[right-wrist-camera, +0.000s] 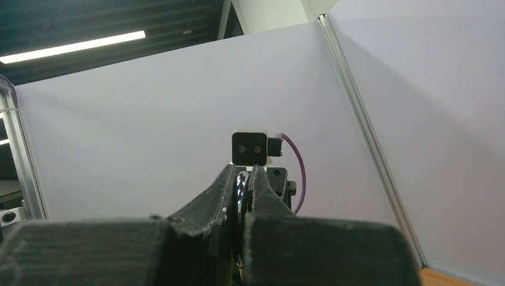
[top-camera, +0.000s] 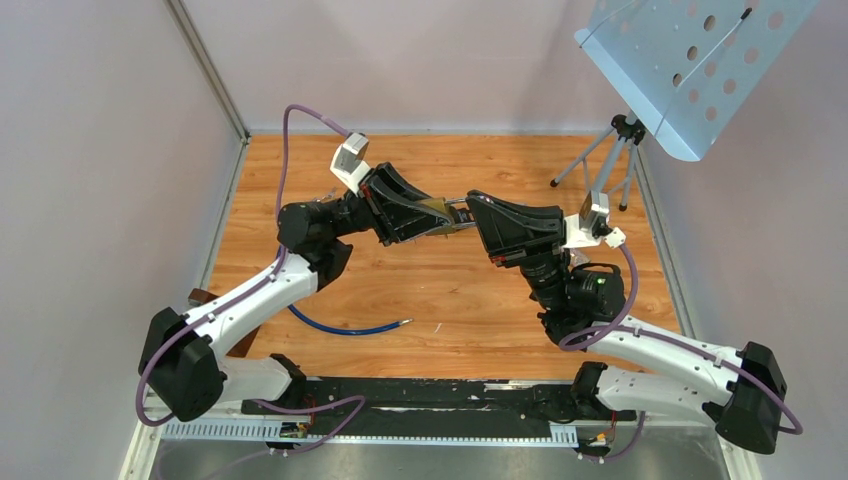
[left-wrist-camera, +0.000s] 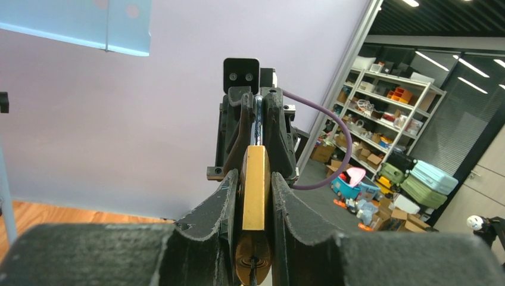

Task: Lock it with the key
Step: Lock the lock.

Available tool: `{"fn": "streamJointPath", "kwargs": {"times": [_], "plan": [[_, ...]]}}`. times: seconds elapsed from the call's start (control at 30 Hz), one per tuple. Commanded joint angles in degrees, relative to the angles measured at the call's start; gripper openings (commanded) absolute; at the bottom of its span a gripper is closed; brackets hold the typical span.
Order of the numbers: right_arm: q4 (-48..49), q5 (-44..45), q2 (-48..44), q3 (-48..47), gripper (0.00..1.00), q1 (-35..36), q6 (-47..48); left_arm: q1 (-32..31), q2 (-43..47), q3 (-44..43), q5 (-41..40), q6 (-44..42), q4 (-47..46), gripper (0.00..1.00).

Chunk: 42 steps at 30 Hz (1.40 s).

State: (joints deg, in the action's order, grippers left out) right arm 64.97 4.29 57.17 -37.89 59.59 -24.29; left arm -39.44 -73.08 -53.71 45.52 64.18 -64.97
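A brass padlock (top-camera: 437, 211) is held in the air between the two arms, above the middle of the wooden table. My left gripper (top-camera: 428, 217) is shut on its brass body (left-wrist-camera: 255, 190), with the keyhole end (left-wrist-camera: 255, 262) facing the left wrist camera. The silver shackle (left-wrist-camera: 258, 122) points away, into my right gripper (top-camera: 470, 208), which is shut on it. In the right wrist view a shiny strip of metal (right-wrist-camera: 241, 185) sits between that gripper's closed fingertips (right-wrist-camera: 229, 179). I see a key edge-on in the keyhole in the left wrist view.
A blue cord (top-camera: 345, 327) lies on the wooden table (top-camera: 450, 330) in front of the left arm. A tripod (top-camera: 612, 150) with a perforated blue-grey panel (top-camera: 690, 60) stands at the back right. White walls close in the left, back and right sides.
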Motion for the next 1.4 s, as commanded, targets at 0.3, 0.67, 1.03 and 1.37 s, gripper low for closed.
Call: {"fn": "streamJointPath", "kwargs": {"times": [0.3,0.67,1.03,1.37], "plan": [[-49.95,-25.74,0.61,8.92,0.05,3.17,-11.4,1.24,0.54,-0.19,-17.39,-10.36,26.31,0.0],[-60.82,-19.86,-22.68,6.09,0.88,-9.14,-18.02,9.64,10.27,15.31,-14.92,-4.55,27.6,0.0],[-61.96,-9.95,-21.11,6.07,0.92,-9.08,-32.13,10.57,21.82,17.04,-18.6,-1.29,32.47,0.0],[-56.65,-14.92,-12.23,1.58,0.91,-8.81,-37.64,10.53,32.07,16.94,-23.91,1.5,41.54,0.0]]}}
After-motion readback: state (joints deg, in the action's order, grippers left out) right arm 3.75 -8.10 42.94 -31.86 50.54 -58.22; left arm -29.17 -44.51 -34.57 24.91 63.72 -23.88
